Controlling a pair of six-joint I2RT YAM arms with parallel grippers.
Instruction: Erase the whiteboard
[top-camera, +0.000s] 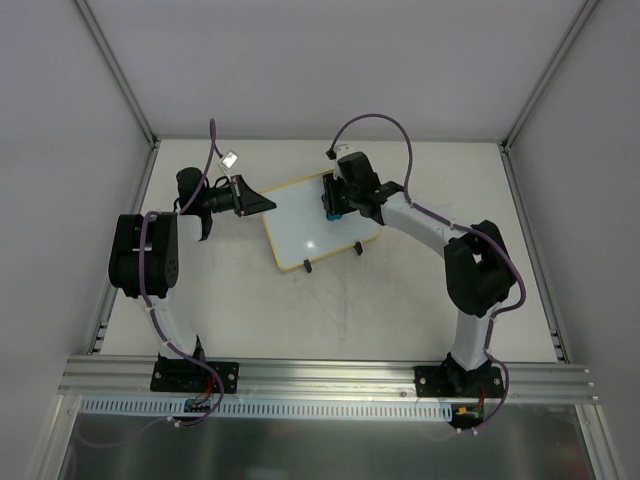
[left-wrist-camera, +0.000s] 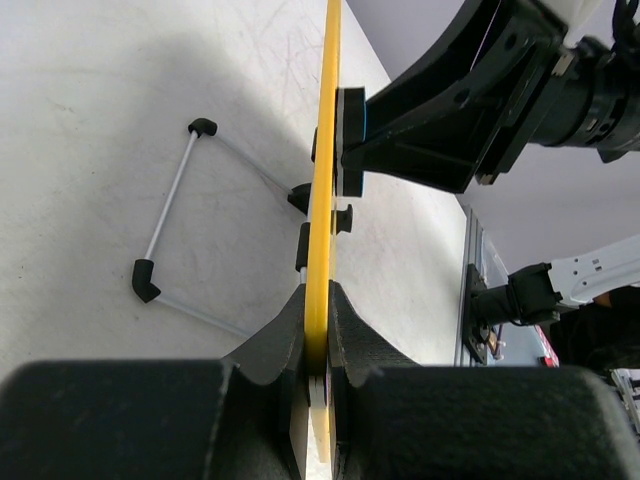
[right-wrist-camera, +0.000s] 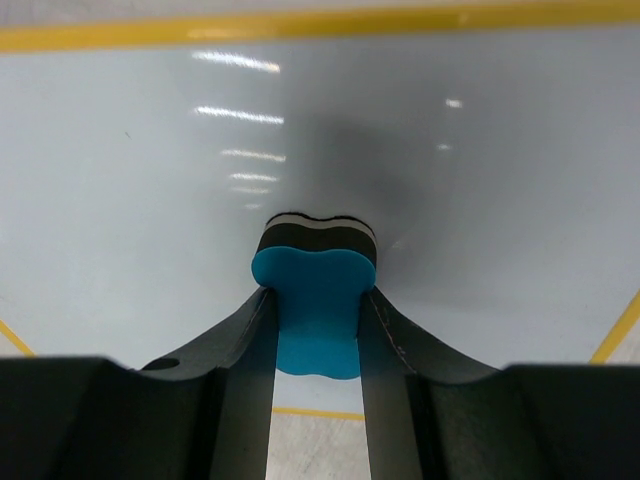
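The whiteboard (top-camera: 312, 224) with its pale-yellow frame lies tilted at the table's middle, on two black clip feet. My left gripper (top-camera: 262, 203) is shut on the board's left frame edge (left-wrist-camera: 324, 230), seen edge-on in the left wrist view. My right gripper (top-camera: 335, 198) is shut on the blue eraser (right-wrist-camera: 315, 305) and presses its dark felt face against the white surface (right-wrist-camera: 150, 200) near the board's middle. No scribble shows on the board in any view.
A thin wire stand with black end caps (left-wrist-camera: 165, 225) lies on the table under the tilted board. The small white and grey object (top-camera: 229, 158) on the left arm is its wrist camera mount. Metal rails run along the table's sides and front.
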